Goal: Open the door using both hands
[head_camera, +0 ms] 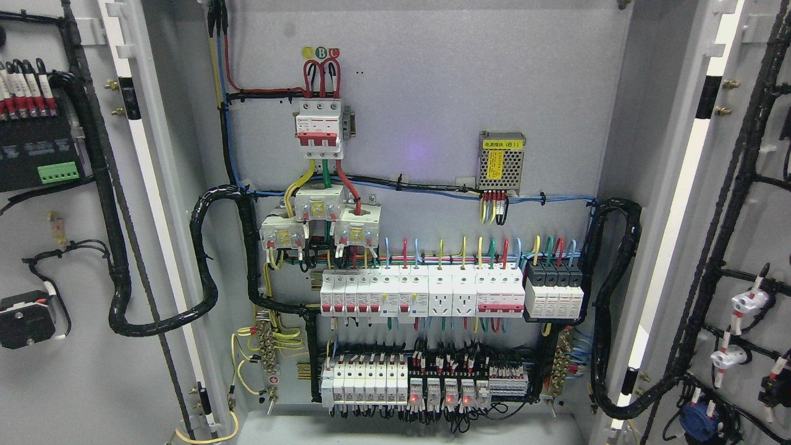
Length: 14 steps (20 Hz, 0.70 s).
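The grey electrical cabinet stands with both doors swung wide. The left door (pixel 68 371) shows its inner face at the picture's left, with a black module and wiring on it. The right door (pixel 757 204) shows its inner face at the right, carrying black cable looms and white connectors. Between them the back panel (pixel 432 93) is fully exposed. Neither of my hands nor any part of my arms is in the head view.
On the panel sit a red-and-white main breaker (pixel 318 123), a perforated metal power supply (pixel 501 161), a row of white breakers (pixel 420 295) and a lower row of relays (pixel 426 383). Thick black cable bundles (pixel 204 259) loop from the panel to each door.
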Motion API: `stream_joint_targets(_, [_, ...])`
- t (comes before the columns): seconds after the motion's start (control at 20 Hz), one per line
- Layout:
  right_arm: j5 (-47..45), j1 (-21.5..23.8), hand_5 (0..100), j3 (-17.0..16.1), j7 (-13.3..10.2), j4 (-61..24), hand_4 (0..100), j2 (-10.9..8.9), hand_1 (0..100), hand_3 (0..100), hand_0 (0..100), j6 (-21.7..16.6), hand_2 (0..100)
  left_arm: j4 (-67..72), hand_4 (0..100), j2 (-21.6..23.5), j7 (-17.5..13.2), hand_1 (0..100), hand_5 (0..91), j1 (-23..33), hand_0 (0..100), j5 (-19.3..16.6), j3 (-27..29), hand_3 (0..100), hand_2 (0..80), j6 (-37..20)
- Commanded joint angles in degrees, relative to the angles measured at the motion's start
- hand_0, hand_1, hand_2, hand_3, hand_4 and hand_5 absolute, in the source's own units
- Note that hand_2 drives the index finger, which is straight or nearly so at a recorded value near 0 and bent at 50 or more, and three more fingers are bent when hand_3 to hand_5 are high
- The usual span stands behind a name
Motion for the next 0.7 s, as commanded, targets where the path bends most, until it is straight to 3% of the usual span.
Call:
stream_joint_targets(0.0, [0.1, 2.5, 0, 3.1, 0.4, -5.5, 0, 0.0, 0, 0, 0, -0.5, 0, -22.7, 0, -2.0, 0.1, 0, 0.0, 6.0, 0, -1.8, -7.5, 0, 0.0, -34.2])
stream_joint_targets(0.2, [0.6, 4.6, 0, 7.1, 0.5, -10.3, 0, -0.61, 0, 0, 0, -0.5, 0, -26.1, 0, -7.2, 0.1, 0, 0.0, 6.7, 0, -9.3, -16.1, 0, 0.0, -34.2])
stream_joint_targets(0.35, [1.3, 4.3, 0, 14.4, 0.6, -10.3, 0, -0.79, 0, 0, 0, -0.4, 0, -25.2, 0, -13.3, 0.1, 0, 0.0, 8.3, 0, -17.7, -22.6, 0, 0.0, -34.2])
stream_joint_targets(0.5, [11.2, 5.0, 0, 23.1, 0.7, -7.7, 0, -0.88, 0, 0, 0, -0.3, 0, -22.3, 0, -22.2, 0.0, 0, 0.0, 11.0, 0, -27.9, -26.4, 0, 0.0, -34.2])
stream_joint_targets(0.65, [22.8, 5.6, 0, 30.9, 0.7, 1.2, 0, 2.18, 0, 0, 0, -0.3, 0, -17.0, 0, -29.1, 0.0, 0, 0.0, 13.4, 0, -35.2, -28.3, 0, 0.0, -34.2])
